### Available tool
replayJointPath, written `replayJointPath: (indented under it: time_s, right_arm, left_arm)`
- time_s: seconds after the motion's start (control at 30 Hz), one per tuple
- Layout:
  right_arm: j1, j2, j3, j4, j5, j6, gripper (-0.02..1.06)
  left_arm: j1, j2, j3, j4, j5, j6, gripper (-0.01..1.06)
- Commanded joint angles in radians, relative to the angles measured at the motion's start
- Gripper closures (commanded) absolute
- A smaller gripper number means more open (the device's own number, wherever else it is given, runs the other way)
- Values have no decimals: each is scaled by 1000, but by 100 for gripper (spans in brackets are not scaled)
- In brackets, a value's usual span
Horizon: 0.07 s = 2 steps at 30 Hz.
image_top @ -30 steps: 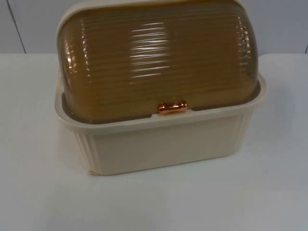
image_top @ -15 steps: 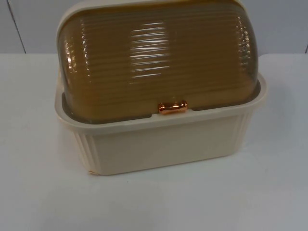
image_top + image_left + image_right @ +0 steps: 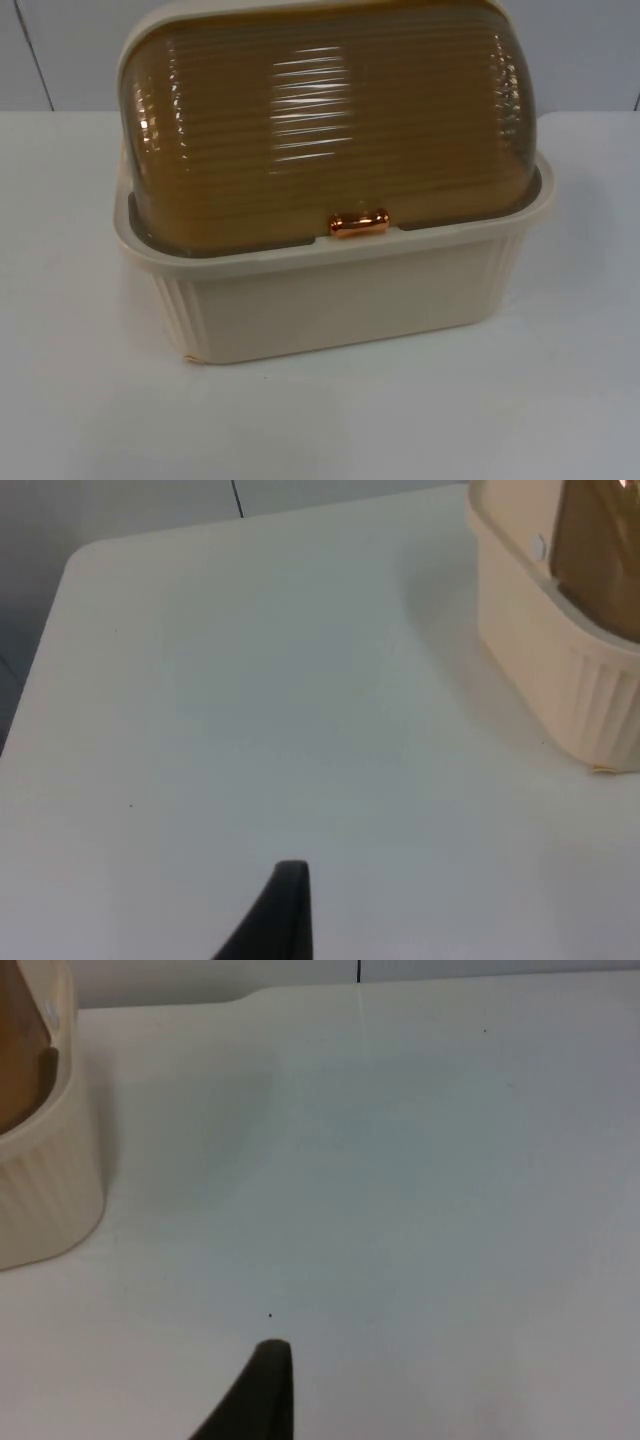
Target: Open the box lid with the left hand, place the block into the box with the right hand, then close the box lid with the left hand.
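The white table top (image 3: 80,400) carries a cream ribbed box (image 3: 340,300) standing directly on it, set toward twelve o'clock near the grey partition wall (image 3: 60,50). The box's amber ribbed lid (image 3: 330,120) is down, its copper handle (image 3: 358,224) facing six o'clock. Bare table surface spreads at three, six and nine o'clock around the box.
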Motion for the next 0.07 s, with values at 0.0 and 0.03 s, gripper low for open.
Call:
replayJointPath:
  time_s: [0.0, 0.03]
  right_arm:
    - [2, -2, 2, 4, -13, 1, 4]
    - [2, -2, 2, 4, -13, 1, 4]
  left_arm:
    - [3, -2, 7, -13, -8, 6, 0]
    - [3, -2, 7, -16, -8, -1, 0]
